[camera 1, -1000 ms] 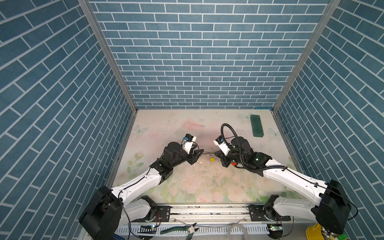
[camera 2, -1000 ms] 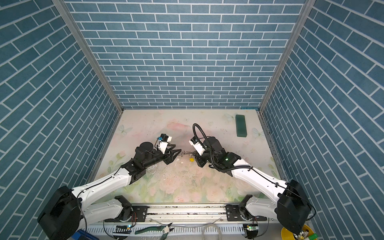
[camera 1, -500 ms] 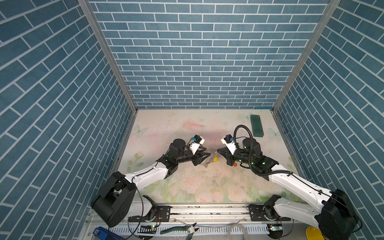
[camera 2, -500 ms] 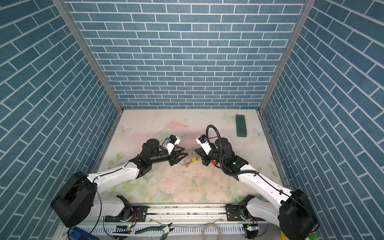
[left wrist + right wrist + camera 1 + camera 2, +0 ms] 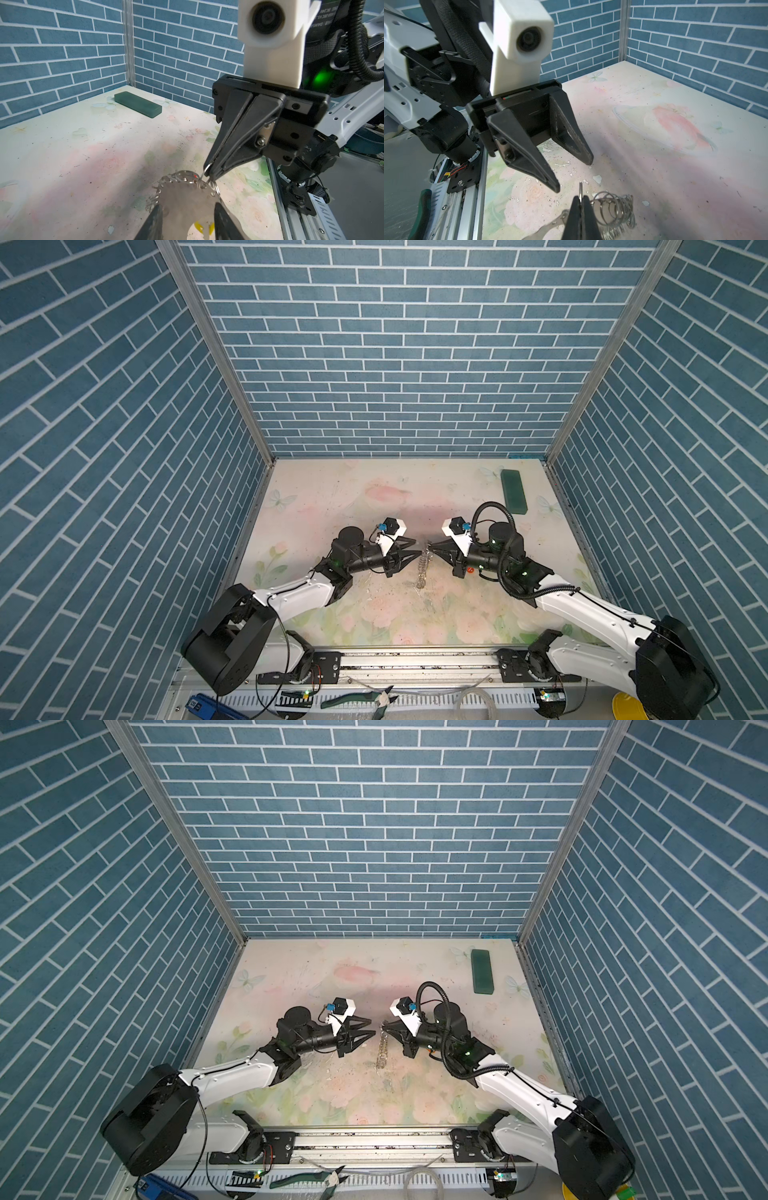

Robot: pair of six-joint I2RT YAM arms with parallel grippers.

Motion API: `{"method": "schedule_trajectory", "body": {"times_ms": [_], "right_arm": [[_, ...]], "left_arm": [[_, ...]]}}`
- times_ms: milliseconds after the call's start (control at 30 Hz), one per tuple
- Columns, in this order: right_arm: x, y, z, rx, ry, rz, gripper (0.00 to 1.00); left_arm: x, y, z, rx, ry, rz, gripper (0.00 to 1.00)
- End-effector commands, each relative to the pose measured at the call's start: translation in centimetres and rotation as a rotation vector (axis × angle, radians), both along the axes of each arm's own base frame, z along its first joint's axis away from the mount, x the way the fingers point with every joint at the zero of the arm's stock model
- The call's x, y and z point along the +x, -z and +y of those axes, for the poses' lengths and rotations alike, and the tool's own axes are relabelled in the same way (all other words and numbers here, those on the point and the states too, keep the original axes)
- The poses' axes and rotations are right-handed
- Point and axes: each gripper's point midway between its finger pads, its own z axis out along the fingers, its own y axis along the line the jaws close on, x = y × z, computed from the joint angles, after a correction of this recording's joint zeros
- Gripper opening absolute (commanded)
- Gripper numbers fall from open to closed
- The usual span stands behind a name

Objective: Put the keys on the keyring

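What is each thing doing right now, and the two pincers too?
Keyring: held on edge by right pincer.
Right pincer: shut on the keyring's rim.
Left pincer: open, empty.
Yellow key: behind the keyring; attached or not, unclear.
Red key: loose on table.
Block: lying flat, untouched.

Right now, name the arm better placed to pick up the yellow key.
Left, probably. The left gripper is open and empty, and the yellow key shows between its fingers in the left wrist view. The right gripper is shut on a wire clip of the keyring.
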Motion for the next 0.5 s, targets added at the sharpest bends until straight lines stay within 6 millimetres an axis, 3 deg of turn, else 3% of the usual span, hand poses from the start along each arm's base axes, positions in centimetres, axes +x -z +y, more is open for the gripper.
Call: {"method": "schedule_trajectory", "body": {"times_ms": [0, 467], "right_arm": [[-1.0, -1.0, 0.4, 0.065, -0.067, -0.063, 0.00], [-2.3, -1.4, 0.4, 0.096, -0.133, -0.096, 0.00]], "left_arm": [[-0.3, -0.9, -0.3, -0.027, 0.024, -0.061, 0.38], [-3.4, -0.6, -0.6, -0.045, 0.196, -0.130, 0.31]]}}
